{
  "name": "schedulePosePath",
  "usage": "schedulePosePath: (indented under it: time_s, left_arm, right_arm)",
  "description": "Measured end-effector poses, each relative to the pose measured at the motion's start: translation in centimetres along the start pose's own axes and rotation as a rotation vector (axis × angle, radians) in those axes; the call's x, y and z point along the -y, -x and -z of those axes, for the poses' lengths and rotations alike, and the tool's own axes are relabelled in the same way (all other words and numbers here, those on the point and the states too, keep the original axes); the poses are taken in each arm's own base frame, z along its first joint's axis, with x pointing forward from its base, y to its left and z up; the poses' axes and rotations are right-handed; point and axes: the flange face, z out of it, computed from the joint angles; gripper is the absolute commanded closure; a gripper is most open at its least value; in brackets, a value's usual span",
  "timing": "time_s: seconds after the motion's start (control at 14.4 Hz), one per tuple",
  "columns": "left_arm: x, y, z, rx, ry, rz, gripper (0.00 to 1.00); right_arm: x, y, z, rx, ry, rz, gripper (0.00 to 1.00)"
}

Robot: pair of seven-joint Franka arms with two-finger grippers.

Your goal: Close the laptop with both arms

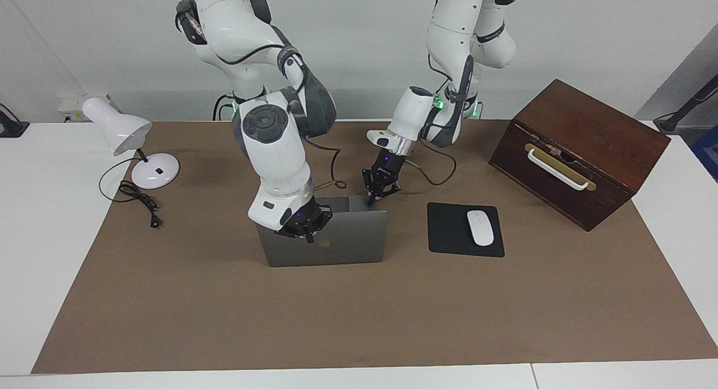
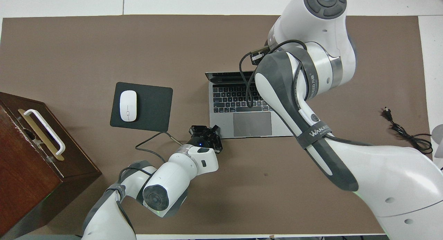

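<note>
The silver-grey laptop (image 1: pixel 348 237) stands open in the middle of the brown mat, its lid upright with the logo side turned away from the robots; its keyboard (image 2: pixel 232 98) shows in the overhead view. My right gripper (image 1: pixel 308 238) is shut, its tip against the lid's outer face near the top edge. In the overhead view this gripper is hidden under its own arm. My left gripper (image 1: pixel 371 201) is shut and points down at the base's corner nearest the robots, toward the left arm's end. The overhead view places the left gripper (image 2: pixel 207 131) at that same corner.
A black mouse pad (image 1: pixel 446 232) with a white mouse (image 1: pixel 480 227) lies beside the laptop toward the left arm's end. A wooden box (image 1: pixel 578 153) with a white handle stands at that end. A white desk lamp (image 1: pixel 120 132) and its cord are at the right arm's end.
</note>
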Motion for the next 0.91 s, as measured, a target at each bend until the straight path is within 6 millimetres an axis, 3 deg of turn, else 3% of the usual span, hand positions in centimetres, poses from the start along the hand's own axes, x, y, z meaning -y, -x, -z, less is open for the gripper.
schedulePosePath:
  time_s: [0.56,0.91]
  left_arm:
    - [0.0,0.2,0.0,-0.013,-0.001,-0.026,1.0]
    - [0.0,0.3,0.0,-0.017,-0.001,-0.028,1.0]
  right_arm:
    - [-0.4,2.1,-1.5,0.071,-0.06,-0.084,1.0]
    - [-0.5,3.5,-3.7,0.128,-0.05,-0.093,1.0]
